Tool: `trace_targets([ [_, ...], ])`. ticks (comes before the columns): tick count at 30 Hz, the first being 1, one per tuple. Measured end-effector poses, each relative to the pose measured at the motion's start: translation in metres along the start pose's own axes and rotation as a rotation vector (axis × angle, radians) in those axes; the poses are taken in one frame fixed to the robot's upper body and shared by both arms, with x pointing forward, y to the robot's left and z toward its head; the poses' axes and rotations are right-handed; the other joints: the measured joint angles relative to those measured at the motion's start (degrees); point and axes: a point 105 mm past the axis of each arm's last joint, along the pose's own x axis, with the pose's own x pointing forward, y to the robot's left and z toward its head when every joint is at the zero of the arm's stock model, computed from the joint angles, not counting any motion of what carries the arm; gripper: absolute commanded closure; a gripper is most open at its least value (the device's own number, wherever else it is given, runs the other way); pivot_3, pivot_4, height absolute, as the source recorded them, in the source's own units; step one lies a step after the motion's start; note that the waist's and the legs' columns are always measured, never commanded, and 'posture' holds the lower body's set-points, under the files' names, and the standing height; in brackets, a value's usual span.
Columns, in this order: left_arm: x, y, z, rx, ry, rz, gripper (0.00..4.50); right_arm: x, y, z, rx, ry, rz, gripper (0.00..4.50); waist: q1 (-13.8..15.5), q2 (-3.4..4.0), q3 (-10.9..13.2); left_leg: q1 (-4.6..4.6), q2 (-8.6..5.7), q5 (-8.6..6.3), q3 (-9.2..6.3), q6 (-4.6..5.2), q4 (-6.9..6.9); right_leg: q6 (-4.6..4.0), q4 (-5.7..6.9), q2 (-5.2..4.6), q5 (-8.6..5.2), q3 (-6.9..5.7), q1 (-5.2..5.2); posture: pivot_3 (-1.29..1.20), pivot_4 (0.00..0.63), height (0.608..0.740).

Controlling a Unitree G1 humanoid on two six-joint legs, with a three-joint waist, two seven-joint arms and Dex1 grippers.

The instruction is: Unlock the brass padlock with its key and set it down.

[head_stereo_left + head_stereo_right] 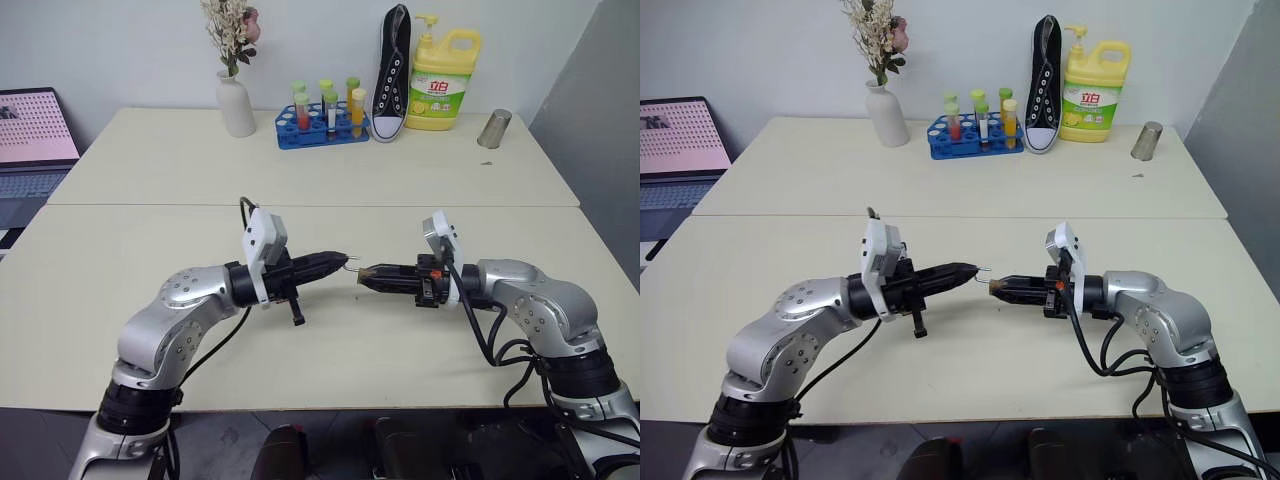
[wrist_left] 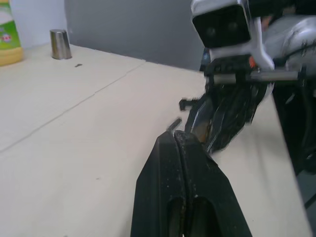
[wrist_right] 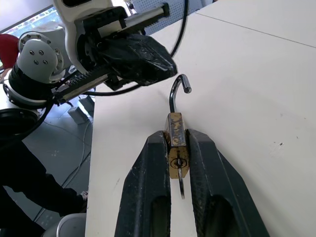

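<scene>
My right gripper (image 3: 176, 134) is shut on the brass padlock (image 3: 176, 129), with a black finger on each side of the small gold body. The thin silvery shackle (image 3: 174, 94) is swung open, its hooked end free and pointing towards my left gripper (image 3: 165, 66). A thin silvery piece (image 3: 180, 190) hangs from the keyhole; I cannot tell whether it is the key. My left gripper (image 1: 338, 260) is shut with nothing visibly between its fingers, just short of the shackle (image 1: 350, 263). Both grippers meet tip to tip above the near table (image 1: 330, 360), the right gripper (image 1: 366, 272) on the right.
Along the far table's back edge stand a white vase (image 1: 236, 103), a blue rack of tubes (image 1: 322, 125), a black shoe (image 1: 392, 70) and a yellow detergent bottle (image 1: 443, 80). A metal cup (image 1: 494, 129) stands at the far right, and a laptop (image 1: 35, 140) at the left.
</scene>
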Motion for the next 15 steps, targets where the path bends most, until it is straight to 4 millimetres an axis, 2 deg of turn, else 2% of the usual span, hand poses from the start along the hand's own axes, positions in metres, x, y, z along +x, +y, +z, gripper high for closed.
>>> trace_targets([
  [1,-0.007,0.0,-0.006,0.105,0.057,-0.012,3.94,-0.001,-0.001,-0.001,0.002,0.005,-0.004,4.33,0.0,0.01,0.0,0.02,0.0,0.0,0.02,0.0,-0.03,-0.05,0.0,0.0,-0.01,0.01,0.0,0.0,0.15,0.74],
  [5,-0.017,-0.005,-0.021,0.316,0.13,-0.069,2.64,-0.003,-0.004,-0.004,0.022,0.021,-0.018,4.33,0.2,0.03,0.0,-0.01,-0.01,0.0,0.06,0.0,-0.01,-0.08,-0.02,-0.05,-0.03,0.01,0.0,0.0,0.15,0.74],
  [9,-0.025,-0.021,-0.034,0.343,0.165,-0.177,1.34,-0.004,-0.007,-0.019,0.064,0.108,-0.028,4.33,0.2,0.02,0.0,-0.03,-0.01,-0.01,0.06,0.01,-0.02,-0.07,-0.04,-0.23,-0.04,-0.02,-0.01,0.0,0.15,0.74],
  [13,-0.025,-0.022,-0.034,0.345,0.165,-0.193,0.06,-0.002,-0.008,-0.034,0.143,0.177,-0.026,4.33,0.1,0.02,0.0,-0.03,0.02,0.0,0.05,0.01,-0.01,0.15,-0.03,-0.21,-0.16,-0.02,-0.02,0.0,0.15,0.74],
  [15,-0.024,-0.021,-0.032,0.36,0.16,-0.192,0.0,-0.001,-0.01,-0.042,0.19,0.203,-0.032,4.33,0.1,0.02,0.0,-0.03,0.02,0.0,0.05,0.01,-0.01,0.15,-0.02,-0.21,-0.16,-0.02,-0.02,0.0,0.15,0.74],
])
